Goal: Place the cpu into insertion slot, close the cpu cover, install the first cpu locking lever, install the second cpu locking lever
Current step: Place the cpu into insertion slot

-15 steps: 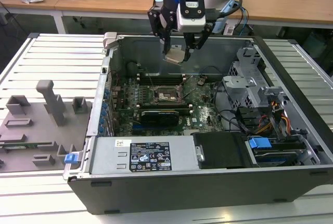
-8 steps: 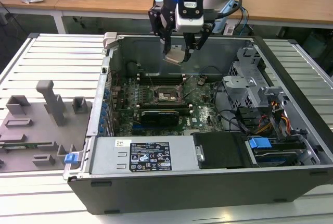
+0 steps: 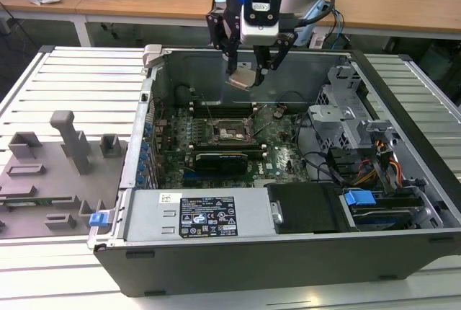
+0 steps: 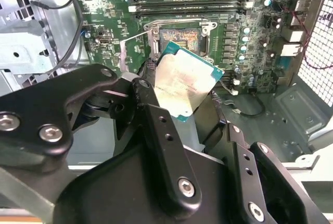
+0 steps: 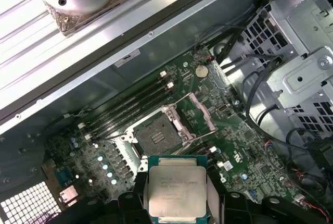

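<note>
My gripper hangs above the open computer case, shut on the cpu, a flat square chip with a dull silver top. The cpu is tilted between the fingers, and its printed lid faces the first wrist view. Below it on the green motherboard lies the insertion slot, a black square socket with its pin field bare. The cpu cover stands swung open beside the socket. The chip is well above the socket, not touching it.
Long memory slots run beside the socket. A black expansion card lies near it. Drive cages and cables fill the case at the exterior view's right. A grey fixture tray sits on the table at the exterior view's left.
</note>
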You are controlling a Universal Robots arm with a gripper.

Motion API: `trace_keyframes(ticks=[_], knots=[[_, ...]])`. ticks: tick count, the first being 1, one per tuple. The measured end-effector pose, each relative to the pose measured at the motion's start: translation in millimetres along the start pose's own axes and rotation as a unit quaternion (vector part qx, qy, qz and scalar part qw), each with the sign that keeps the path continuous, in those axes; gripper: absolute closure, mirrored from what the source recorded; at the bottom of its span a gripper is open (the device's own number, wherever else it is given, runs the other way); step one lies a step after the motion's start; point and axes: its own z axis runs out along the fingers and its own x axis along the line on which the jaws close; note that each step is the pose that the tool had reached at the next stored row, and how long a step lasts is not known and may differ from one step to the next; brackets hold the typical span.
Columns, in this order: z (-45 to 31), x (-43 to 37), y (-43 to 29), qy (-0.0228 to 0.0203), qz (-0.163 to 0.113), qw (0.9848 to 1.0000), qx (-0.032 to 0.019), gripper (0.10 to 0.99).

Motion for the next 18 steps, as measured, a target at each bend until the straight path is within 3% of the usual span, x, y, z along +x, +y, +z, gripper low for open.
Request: trace_keyframes(ticks=[18], knots=[[2.2, 0.0, -0.2, -0.0049, 0.055, 0.9985, -0.0011, 0.549]])
